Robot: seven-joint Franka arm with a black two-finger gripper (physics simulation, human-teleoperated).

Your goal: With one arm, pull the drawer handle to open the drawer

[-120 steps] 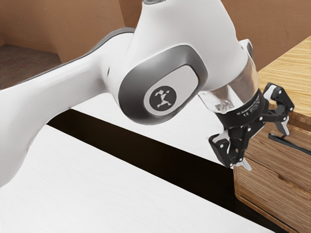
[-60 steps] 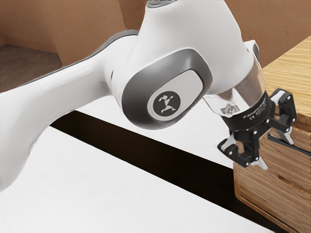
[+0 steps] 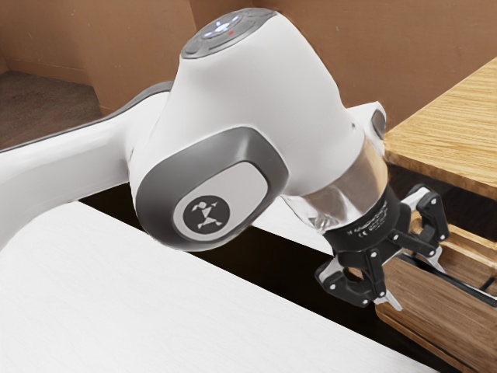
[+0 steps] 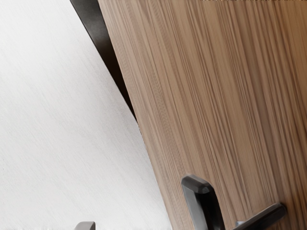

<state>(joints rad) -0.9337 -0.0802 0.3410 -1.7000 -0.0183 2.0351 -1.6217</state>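
A wooden cabinet stands at the exterior view's right, its top (image 3: 450, 132) in light wood. Below that top the upper drawer (image 3: 435, 311) sticks out toward the arm, with a dark gap above its rim. The black bar handle (image 3: 462, 280) runs across the drawer front. My gripper (image 3: 412, 280) is at the handle's near end, open, with one finger above the bar and the other below it. In the wrist view the drawer front (image 4: 216, 96) is close, and the handle (image 4: 204, 203) lies just beside my hand. One fingertip (image 4: 85, 225) shows over the white table.
The white table (image 3: 116, 311) stretches across the exterior view's left and front. A dark gap (image 3: 256, 249) splits it from a second white slab behind. Brown walls (image 3: 93, 39) close the back. My bulky arm (image 3: 233, 155) hangs over the table.
My hand has moved down and toward the exterior view's left, and the drawer has slid out from under the cabinet top. The fingers stand closer together than before.
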